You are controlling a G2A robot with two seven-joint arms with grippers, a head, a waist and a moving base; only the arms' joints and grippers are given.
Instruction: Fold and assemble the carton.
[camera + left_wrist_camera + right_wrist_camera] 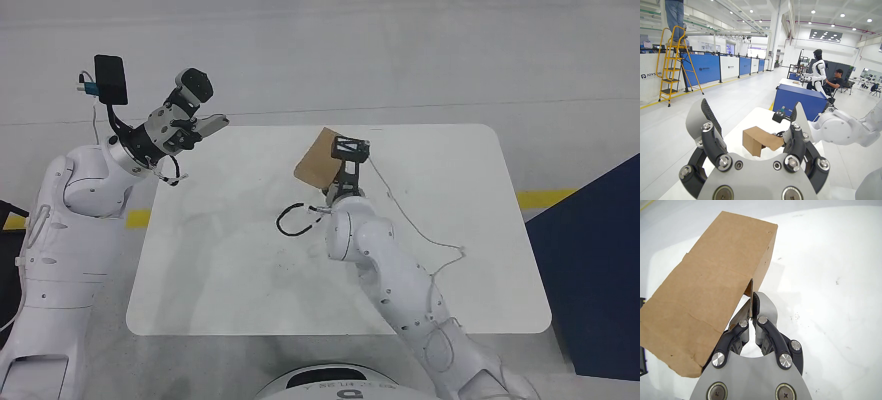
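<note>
Pads (pixel 756 302) of the right gripper (pixel 753 298) are pressed together on a thin cardboard edge at the open end of the carton (pixel 715 275), so this gripper is clamped on the carton. One ribbed pad lies against the outside of the wall and the other finger sits inside the opening. From that pinch the brown carton runs away from the gripper as a partly formed rectangular sleeve, with a broad top panel that has creases running across it and a narrow side wall.

In the top view the right gripper (pixel 348 150) and the carton (pixel 318 160) are over the far middle part of the white tabletop (pixel 230 280), with the carton turned at an angle to the tabletop's edges. Whether its underside touches the surface I cannot tell. A black cable loop (pixel 292 222) hangs from the right arm's wrist, on the near side of the carton.

The left gripper (pixel 751 106) has its fingers spread wide with nothing between them. It is held at the far left corner of the tabletop (pixel 205 127), well apart from the carton (pixel 753 140), which its wrist view sees with a flap sticking out at the open end.
</note>
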